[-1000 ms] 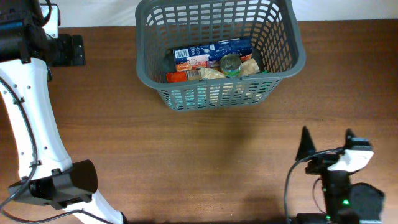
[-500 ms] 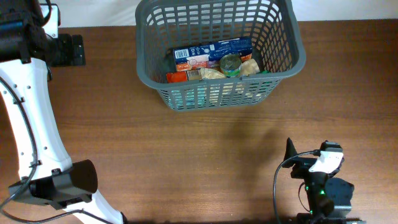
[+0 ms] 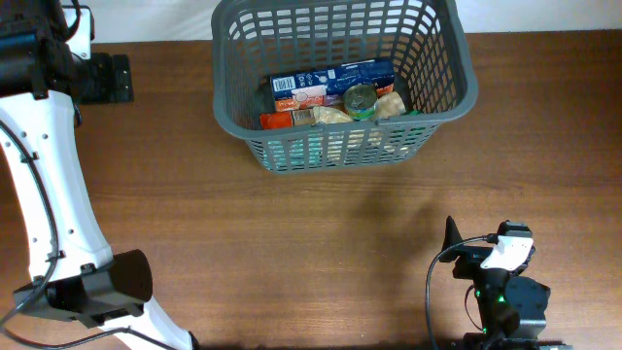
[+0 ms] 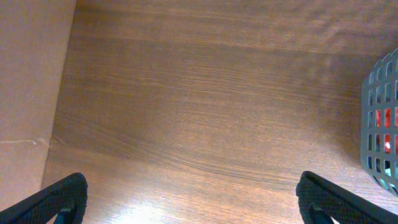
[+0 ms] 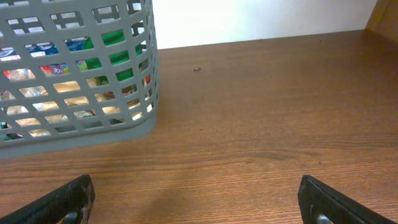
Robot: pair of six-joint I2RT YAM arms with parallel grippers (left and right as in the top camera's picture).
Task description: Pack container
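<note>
The dark grey basket (image 3: 340, 151) stands at the back middle of the table. It holds a blue box (image 3: 335, 78), a small metal can (image 3: 361, 99) and several packets. My right gripper (image 3: 483, 241) is open and empty near the front edge, well apart from the basket. In the right wrist view, its jaws (image 5: 199, 199) frame bare wood, with the basket (image 5: 74, 138) to the upper left. My left gripper (image 3: 109, 78) is at the far back left, open and empty. The left wrist view (image 4: 193, 196) shows the basket's side (image 4: 380, 118) at the right edge.
The wooden table (image 3: 321, 243) stretches between the basket and my right gripper. My left arm's white link (image 3: 49, 185) runs down the left side. A pale wall or board (image 4: 28, 93) borders the table's left edge.
My right gripper has moved down toward the table, then held still. The left arm and the basket's contents have not moved.
</note>
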